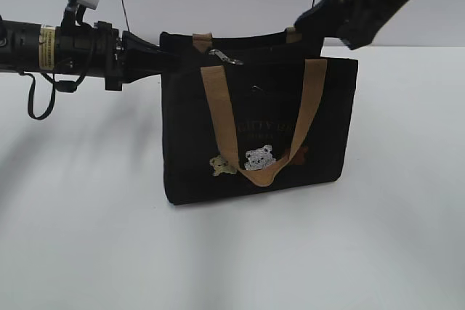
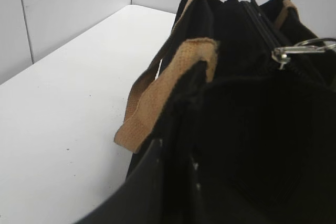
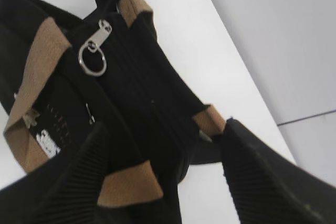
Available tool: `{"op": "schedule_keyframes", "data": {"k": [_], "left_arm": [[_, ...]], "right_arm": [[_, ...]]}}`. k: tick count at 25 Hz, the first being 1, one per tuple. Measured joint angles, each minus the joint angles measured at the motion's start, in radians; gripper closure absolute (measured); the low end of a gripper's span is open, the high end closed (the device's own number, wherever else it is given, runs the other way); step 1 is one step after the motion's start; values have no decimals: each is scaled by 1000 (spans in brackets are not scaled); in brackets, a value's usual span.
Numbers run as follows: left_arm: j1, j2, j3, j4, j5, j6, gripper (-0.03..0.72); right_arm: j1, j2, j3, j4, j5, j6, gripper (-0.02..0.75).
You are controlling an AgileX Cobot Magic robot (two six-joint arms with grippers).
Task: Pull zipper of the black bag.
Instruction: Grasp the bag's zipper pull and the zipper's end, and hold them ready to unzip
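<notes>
- Exterior view: the black bag [image 1: 258, 132] stands upright at the centre of the surface [image 1: 87, 252], tan handles [image 1: 218, 114] hanging down its front face.
- The zipper pull [image 1: 226, 56], a metal tab with a ring, lies on the top edge toward the bag's 10 o'clock corner. In the right wrist view the pull [image 3: 94, 51] is free; nothing touches it.
- The left gripper [image 1: 149, 54] meets the bag's left top corner from 9 o'clock. Its fingers appear closed on the bag's end fabric, though the contact itself is hidden.
- The right gripper [image 1: 312, 23] comes down at the right top corner from 1 o'clock. The right wrist view shows its fingers [image 3: 68, 177] spread, straddling the bag's rim.
- Step in hand, as judged: bracing the bag; the pull is not yet taken.
- Next move calls for one gripper to pinch the tab or ring while the other holds the bag against the draw.
- The surface is plain white, with faint specks visible in the left wrist view.
- Room: pale panelled walls [image 2: 73, 3] behind the surface; thin cables hang at 12 o'clock.
</notes>
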Motion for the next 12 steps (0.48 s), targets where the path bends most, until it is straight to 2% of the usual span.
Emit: {"op": "schedule_keyframes", "data": {"k": [5,12], "left_arm": [[0,0,0,13,-2,0,652],[0,0,0,27,-7,0,652]], "right_arm": [[75,82,-10,0,-118,-60,223],[127,174,-10,0,-194,-107,223]]}}
